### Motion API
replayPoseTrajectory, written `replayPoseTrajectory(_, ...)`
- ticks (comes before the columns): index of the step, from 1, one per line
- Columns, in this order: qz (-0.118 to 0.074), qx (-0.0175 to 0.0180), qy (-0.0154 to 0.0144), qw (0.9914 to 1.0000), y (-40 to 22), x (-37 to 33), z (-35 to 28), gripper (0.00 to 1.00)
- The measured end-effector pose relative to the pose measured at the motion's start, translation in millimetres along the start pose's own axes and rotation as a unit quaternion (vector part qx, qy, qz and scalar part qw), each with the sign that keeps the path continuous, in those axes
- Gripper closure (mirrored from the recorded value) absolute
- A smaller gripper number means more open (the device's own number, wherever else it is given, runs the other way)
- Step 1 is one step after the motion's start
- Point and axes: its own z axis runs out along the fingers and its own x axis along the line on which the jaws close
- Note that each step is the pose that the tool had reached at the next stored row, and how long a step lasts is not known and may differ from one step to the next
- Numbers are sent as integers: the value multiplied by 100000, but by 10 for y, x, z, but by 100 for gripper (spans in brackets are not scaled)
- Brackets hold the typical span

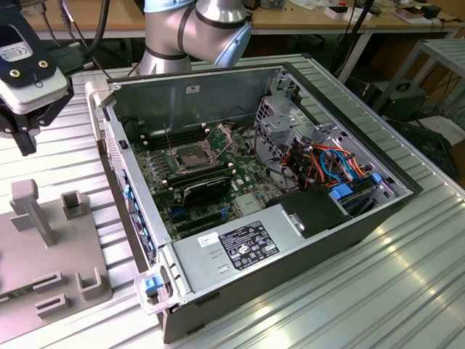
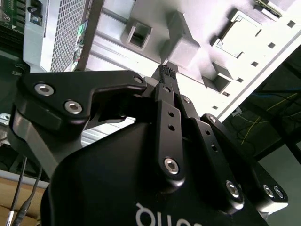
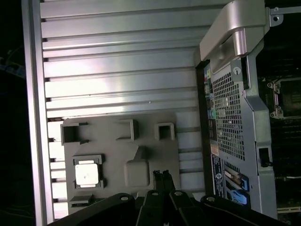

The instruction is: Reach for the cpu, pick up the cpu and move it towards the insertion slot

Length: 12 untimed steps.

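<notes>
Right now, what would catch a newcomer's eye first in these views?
The open computer case takes the exterior view's middle, with the insertion slot shining on its board. In the first wrist view the empty gripper hangs above the grey fixture plate, where the cpu lies in a recess, apart from the gripper.

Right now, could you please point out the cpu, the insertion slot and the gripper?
cpu (image 3: 87, 173): first wrist view, middle of its pale metal face.
insertion slot (image 1: 190, 157): exterior view, its dark centre.
gripper (image 3: 161, 176): first wrist view, between its fingertips.
</notes>
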Motion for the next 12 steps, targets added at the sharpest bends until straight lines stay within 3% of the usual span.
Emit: replayPoseTrajectory(12, -4, 3, -1, 100000, -85, 240, -2, 89)
